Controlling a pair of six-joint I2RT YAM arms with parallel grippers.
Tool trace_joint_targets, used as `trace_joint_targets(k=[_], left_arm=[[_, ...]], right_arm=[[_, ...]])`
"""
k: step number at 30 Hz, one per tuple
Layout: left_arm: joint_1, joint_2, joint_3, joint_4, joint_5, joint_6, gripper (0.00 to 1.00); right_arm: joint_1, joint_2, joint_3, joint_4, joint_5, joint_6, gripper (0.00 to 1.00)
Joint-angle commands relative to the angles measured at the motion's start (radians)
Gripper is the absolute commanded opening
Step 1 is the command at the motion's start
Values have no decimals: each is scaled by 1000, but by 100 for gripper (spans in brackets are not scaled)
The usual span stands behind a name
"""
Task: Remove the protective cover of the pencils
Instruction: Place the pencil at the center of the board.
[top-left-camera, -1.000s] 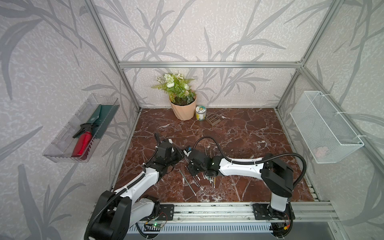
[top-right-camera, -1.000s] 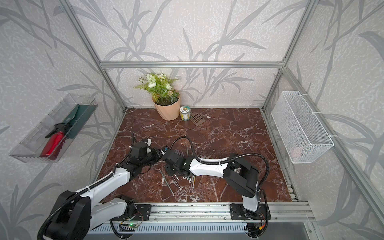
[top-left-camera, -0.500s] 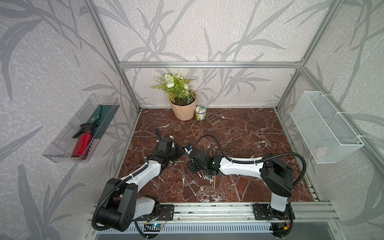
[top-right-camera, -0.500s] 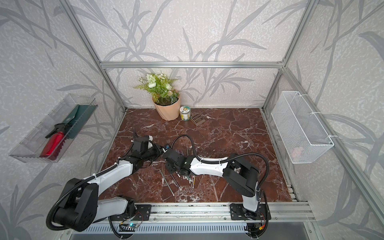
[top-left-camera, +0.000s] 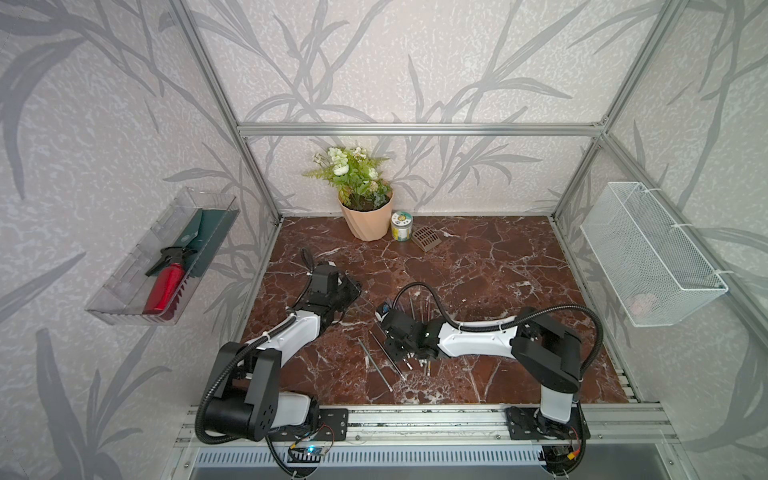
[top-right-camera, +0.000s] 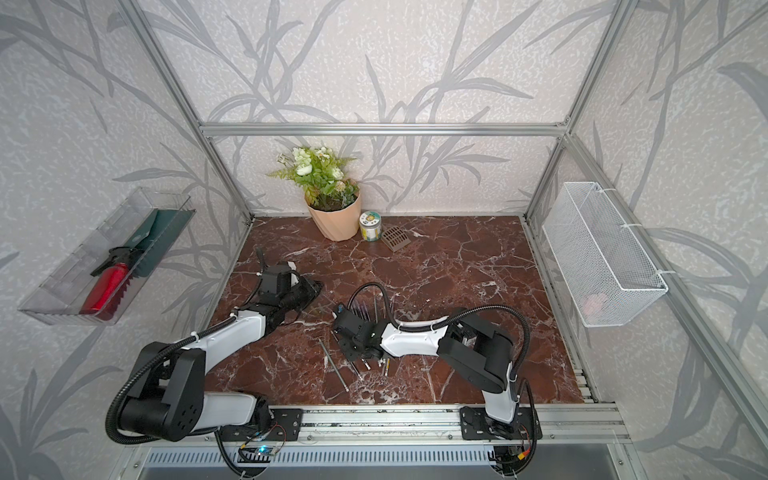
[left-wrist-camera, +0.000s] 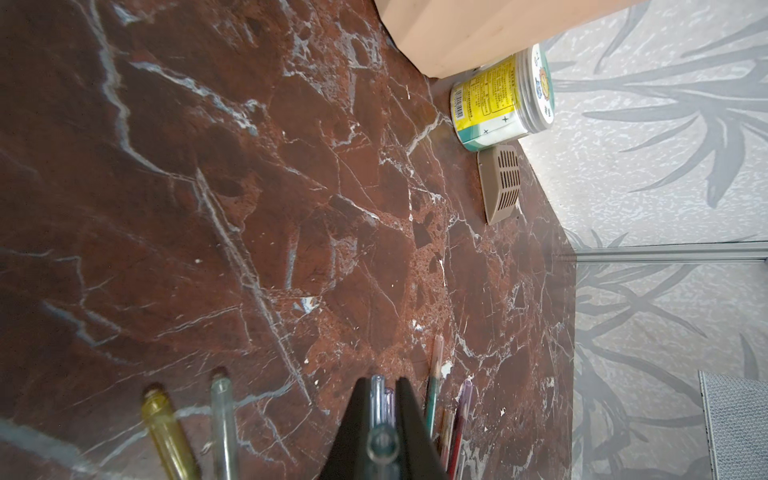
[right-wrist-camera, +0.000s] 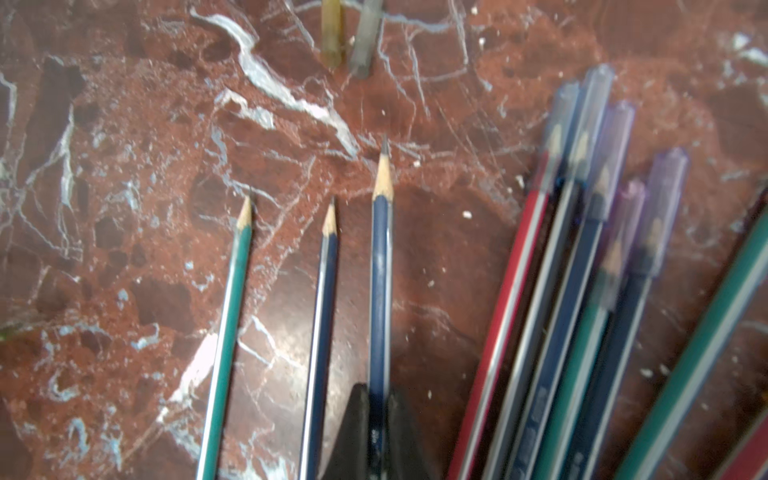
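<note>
A: First entry, the largest item?
B: Marble table (top-left-camera: 478, 270), red-brown with white veins. After it come the left arm (top-left-camera: 291, 332) and the right arm (top-left-camera: 478, 343), both stretched low toward the table's middle.

A: Wall fittings?
B: One wire basket (top-left-camera: 648, 257) on a side wall. One clear tray (top-left-camera: 124, 291) on the opposite wall, holding a red bottle (top-left-camera: 164, 286).

A: Standing stock?
B: A flower pot (top-left-camera: 368, 220) at the back wall, with a jar (top-left-camera: 402, 225) just beside it and a brown vent cover (top-left-camera: 426, 237) next along.

A: Grippers?
B: Left gripper (left-wrist-camera: 383, 390): clenched on a translucent cap (left-wrist-camera: 377, 399). Right gripper (right-wrist-camera: 376, 395): clamped on a dark blue pencil (right-wrist-camera: 380, 270) whose sharpened tip is bare.

A: Pencils on the marble?
B: They all lie under and around the right wrist, near the table's middle. A green pencil (right-wrist-camera: 232, 291) and a dark pencil (right-wrist-camera: 322, 291), both uncapped, lie beside the held one. On its other side is a loose bundle of capped pencils (right-wrist-camera: 582, 291), with blue-purple caps (right-wrist-camera: 611, 166) on their tips.

A: Smallest?
B: Two loose caps, a yellow cap (right-wrist-camera: 331, 33) and a grey cap (right-wrist-camera: 365, 37), side by side beyond the held pencil's tip.
</note>
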Motion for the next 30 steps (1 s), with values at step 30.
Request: trace_joint_targets(k=[30], left_arm=[[-49,225,109,-98,31,41,0]], right_arm=[[-25,49,28,-89,18,9,24]])
